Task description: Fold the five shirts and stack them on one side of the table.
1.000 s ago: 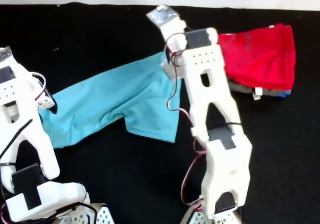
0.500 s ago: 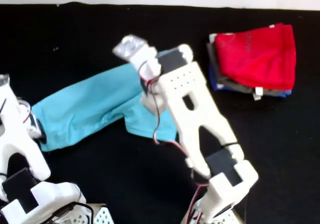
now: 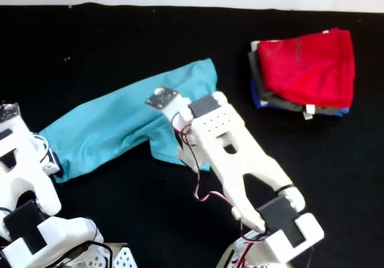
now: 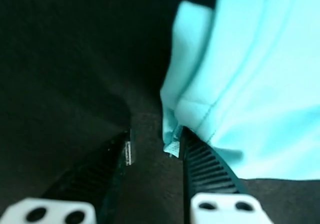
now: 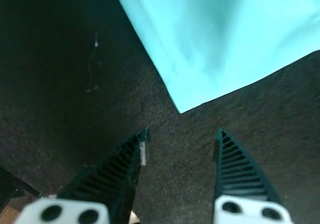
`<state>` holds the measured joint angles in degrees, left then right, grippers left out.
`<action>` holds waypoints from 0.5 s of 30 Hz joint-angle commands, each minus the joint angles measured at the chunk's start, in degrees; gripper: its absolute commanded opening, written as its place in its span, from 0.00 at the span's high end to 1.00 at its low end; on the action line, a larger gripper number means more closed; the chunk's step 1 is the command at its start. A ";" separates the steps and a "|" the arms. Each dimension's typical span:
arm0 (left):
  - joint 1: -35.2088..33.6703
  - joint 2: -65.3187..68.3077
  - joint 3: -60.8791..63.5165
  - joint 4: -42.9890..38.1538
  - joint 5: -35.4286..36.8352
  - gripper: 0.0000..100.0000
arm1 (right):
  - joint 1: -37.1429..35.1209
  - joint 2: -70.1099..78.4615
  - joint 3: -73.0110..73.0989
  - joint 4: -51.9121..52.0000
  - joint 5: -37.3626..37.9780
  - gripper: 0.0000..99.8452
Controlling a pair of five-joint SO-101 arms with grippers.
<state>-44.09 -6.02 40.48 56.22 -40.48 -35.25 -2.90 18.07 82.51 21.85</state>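
Black cloth covers the table (image 3: 120,34), and from the high view the teal shirt (image 3: 120,121) is lying stretched out long and flat, well apart from the stack (image 3: 306,70) of folded ones with the red on top. The left arm (image 3: 21,172) sits at the shirt end farthest from the stack, and the right arm (image 3: 228,142) hangs over the end nearer the stack. Over to the left wrist view: the left gripper (image 4: 155,144) has its fingers spread, with one finger touching the bunched hem and the other on bare cloth beside it, so nothing is pinched yet. Right wrist view: the right gripper (image 5: 182,136) is also spread wide, hovering just short of a pointed corner of the shirt, not touching it. My take is that this one is the last to fold. To do it cleanly, I'd get each gripper properly over its edge, drop low enough to catch fabric but not the table cloth, close both, then lift evenly so the fold lands square. The bunched left hem could slip or drag if it's grabbed too shallow.
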 commanded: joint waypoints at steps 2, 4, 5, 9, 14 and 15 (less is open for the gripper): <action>-0.40 -1.10 -7.78 9.49 2.02 0.85 | -0.22 -3.82 3.82 -1.71 -0.26 0.80; -0.57 -1.10 -11.74 15.65 3.16 0.85 | -0.22 -4.44 5.14 -2.42 -0.18 0.80; -0.48 -1.10 -13.23 18.11 3.52 0.85 | -0.22 -4.70 5.67 -2.86 -0.26 0.80; 0.13 -0.48 -14.46 19.69 3.52 0.85 | -0.22 -4.88 6.20 -2.86 -0.18 0.80; 2.33 -0.48 -8.40 13.36 3.52 0.85 | -0.22 -4.97 6.20 -2.86 -0.26 0.80; 2.59 -0.84 -7.87 13.10 3.52 0.85 | -0.22 -4.97 6.29 -2.86 -0.26 0.80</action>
<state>-43.12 -6.02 31.60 71.08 -37.41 -35.25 -5.54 24.13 80.04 21.85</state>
